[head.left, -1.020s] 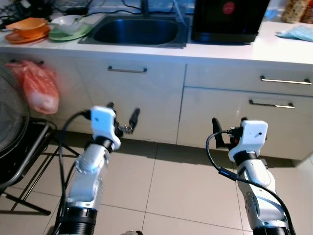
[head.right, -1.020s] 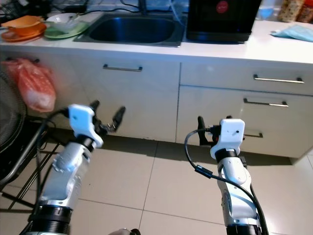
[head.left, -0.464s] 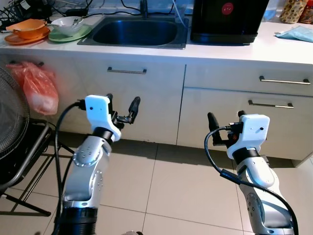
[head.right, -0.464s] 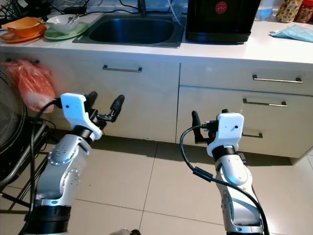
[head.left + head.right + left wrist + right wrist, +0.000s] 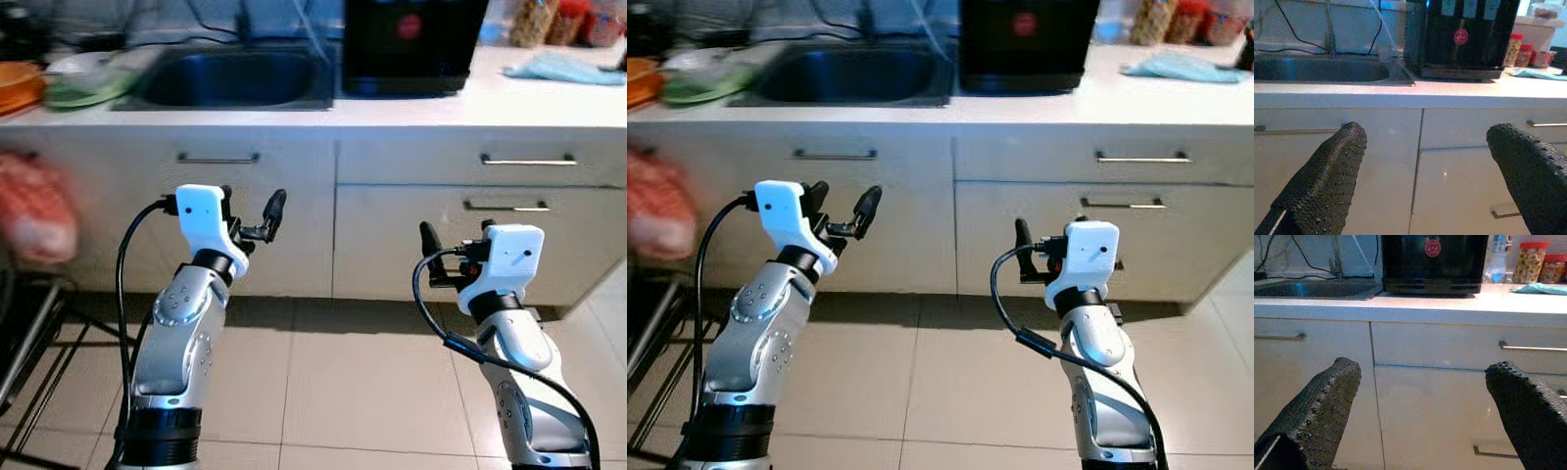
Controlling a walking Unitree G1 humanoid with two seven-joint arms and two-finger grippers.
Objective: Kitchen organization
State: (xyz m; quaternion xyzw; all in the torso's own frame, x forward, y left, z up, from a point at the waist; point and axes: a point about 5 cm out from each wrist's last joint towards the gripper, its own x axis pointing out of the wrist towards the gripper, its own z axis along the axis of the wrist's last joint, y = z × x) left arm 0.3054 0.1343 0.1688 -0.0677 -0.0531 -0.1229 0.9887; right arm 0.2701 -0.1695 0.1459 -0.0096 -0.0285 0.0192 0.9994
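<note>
Along the counter, far left: an orange dish (image 5: 18,86) and a green plate (image 5: 80,91) sit on the white countertop (image 5: 509,103), both blurred.
Below that corner: a red plastic bag (image 5: 35,206) hangs against the cabinet front, smeared by blur.
Sink: a steel sink (image 5: 233,78) is set into the counter just right of the plates, with cables running behind it.
Left gripper: the left gripper (image 5: 249,210) is raised in front of the cabinet door under the sink, fingers spread apart and holding nothing; a cabinet handle (image 5: 217,158) lies above it.
Left wrist view: its two black fingers (image 5: 1327,177) stand wide apart, with the cabinet fronts between them.
Black appliance: a black appliance (image 5: 411,44) with a red round mark stands on the counter right of the sink.
Right gripper: the right gripper (image 5: 455,242) is held up before the drawer fronts, fingers (image 5: 1317,409) parted and empty.
Drawers: two drawer handles (image 5: 527,160) run one above the other behind the right arm.
Counter, far right: a light blue cloth (image 5: 561,68) lies flat, with red-lidded jars (image 5: 1530,262) behind it.
Floor: beige tiles (image 5: 343,392).
</note>
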